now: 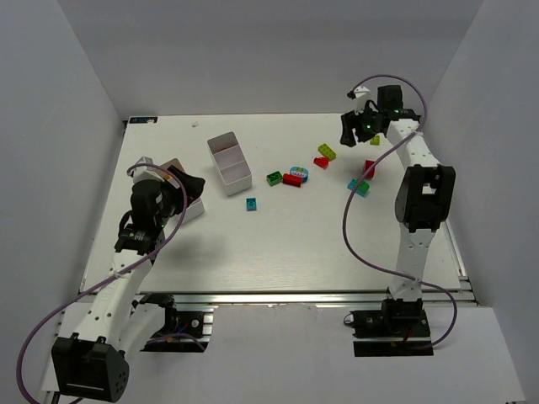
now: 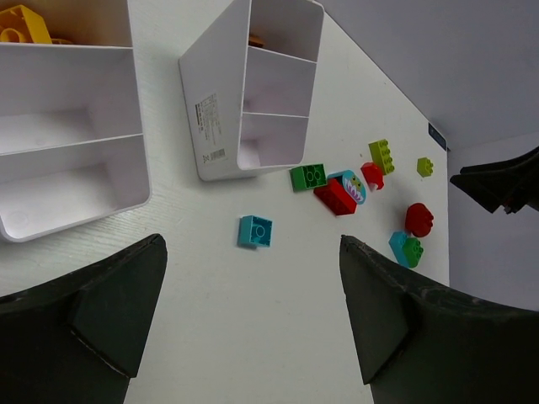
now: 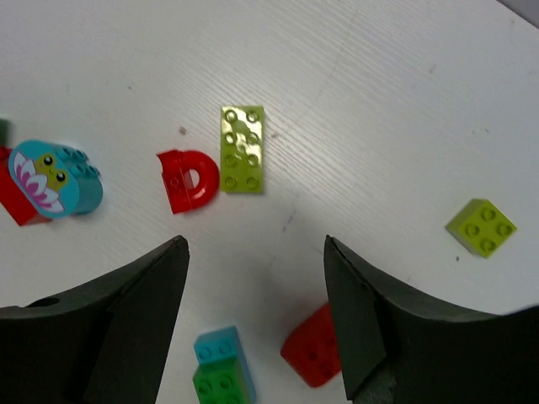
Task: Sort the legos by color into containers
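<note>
My left gripper (image 1: 192, 187) is open and empty, hovering over the left white bin (image 1: 195, 212). In the left wrist view (image 2: 253, 311) that bin (image 2: 76, 139) holds a yellow brick (image 2: 21, 21). The second bin (image 1: 229, 162) stands to its right. A teal brick (image 1: 251, 203) lies alone on the table. Green (image 1: 274, 178), red (image 1: 292, 179), round multicoloured (image 1: 299, 172), red arch (image 1: 321, 162) and lime (image 1: 327, 151) pieces form a cluster. My right gripper (image 1: 352, 130) is open and empty above the lime brick (image 3: 242, 148), a red brick (image 3: 316, 345) and a teal-green stack (image 3: 221, 366).
A small lime brick (image 1: 375, 140) lies near the right arm, also in the right wrist view (image 3: 482, 225). Something brown (image 2: 257, 38) shows in the second bin's far compartment. White walls enclose the table on three sides.
</note>
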Tool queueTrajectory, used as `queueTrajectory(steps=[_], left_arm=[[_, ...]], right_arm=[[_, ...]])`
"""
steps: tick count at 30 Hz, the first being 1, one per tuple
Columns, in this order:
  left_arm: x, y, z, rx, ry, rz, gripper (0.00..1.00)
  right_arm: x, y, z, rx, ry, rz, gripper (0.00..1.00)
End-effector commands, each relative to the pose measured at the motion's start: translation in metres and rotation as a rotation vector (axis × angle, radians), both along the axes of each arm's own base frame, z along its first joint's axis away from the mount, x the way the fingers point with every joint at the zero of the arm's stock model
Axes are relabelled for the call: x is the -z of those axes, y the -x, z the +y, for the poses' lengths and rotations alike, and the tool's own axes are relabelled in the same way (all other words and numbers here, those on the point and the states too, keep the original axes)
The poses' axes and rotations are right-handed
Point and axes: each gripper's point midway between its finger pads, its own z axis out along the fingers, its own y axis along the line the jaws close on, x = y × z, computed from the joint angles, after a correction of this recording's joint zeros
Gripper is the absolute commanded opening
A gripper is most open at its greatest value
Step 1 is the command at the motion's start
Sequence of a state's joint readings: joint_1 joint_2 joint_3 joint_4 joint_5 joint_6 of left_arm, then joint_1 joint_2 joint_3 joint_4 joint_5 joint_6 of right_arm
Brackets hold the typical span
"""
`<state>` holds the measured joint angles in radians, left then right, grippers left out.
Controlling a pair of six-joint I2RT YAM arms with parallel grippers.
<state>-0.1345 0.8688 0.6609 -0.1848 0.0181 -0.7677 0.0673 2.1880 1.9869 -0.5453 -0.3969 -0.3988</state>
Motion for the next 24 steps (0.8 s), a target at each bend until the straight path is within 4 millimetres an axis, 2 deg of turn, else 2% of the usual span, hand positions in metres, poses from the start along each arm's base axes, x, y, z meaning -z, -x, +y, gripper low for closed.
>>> queueTrajectory(steps=[1, 3, 5, 6, 7, 9, 10, 12, 13, 15, 16, 24], left_arm=[[-0.009, -0.001, -0.004, 0.029, -0.002, -0.033, 0.93], [-0.009, -0.001, -0.005, 0.036, -0.004, -0.032, 0.93], [-0.009, -0.001, -0.005, 0.043, -0.010, -0.033, 0.93], [-0.009, -0.001, -0.006, 0.048, -0.010, -0.033, 0.93], [-0.009, -0.001, -0.006, 0.051, -0.014, -0.033, 0.93], [-0.009, 0.000, -0.006, 0.055, -0.015, -0.035, 0.93], [-0.010, 0.000, -0.007, 0.058, -0.016, -0.038, 0.93], [-0.009, 0.001, -0.008, 0.065, -0.013, -0.041, 0.93], [-0.007, 0.001, -0.009, 0.070, -0.011, -0.039, 0.93], [-0.006, 0.001, -0.010, 0.076, -0.009, -0.040, 0.93], [-0.006, 0.002, -0.011, 0.083, -0.007, -0.039, 0.93], [-0.008, 0.002, -0.012, 0.095, -0.023, -0.034, 0.93]], right_arm=[[-0.030, 0.021, -0.009, -0.059, 0.010, 0.000, 0.72], [-0.030, 0.027, -0.017, -0.074, 0.047, 0.002, 0.73], [-0.028, 0.037, -0.017, -0.134, 0.050, 0.028, 0.74], [-0.037, 0.038, -0.017, -0.212, 0.087, -0.010, 0.74], [-0.030, 0.058, -0.014, -0.257, 0.082, 0.063, 0.73], [-0.024, 0.072, -0.013, -0.299, 0.110, 0.100, 0.73], [-0.012, 0.083, -0.017, -0.305, 0.144, 0.147, 0.72], [-0.004, 0.093, -0.019, -0.301, 0.165, 0.181, 0.68], [0.008, 0.099, -0.022, -0.280, 0.171, 0.215, 0.67], [0.012, 0.102, -0.022, -0.258, 0.178, 0.222, 0.64], [0.021, 0.107, -0.024, -0.234, 0.189, 0.250, 0.64], [0.043, 0.101, -0.029, -0.182, 0.278, 0.243, 0.68]])
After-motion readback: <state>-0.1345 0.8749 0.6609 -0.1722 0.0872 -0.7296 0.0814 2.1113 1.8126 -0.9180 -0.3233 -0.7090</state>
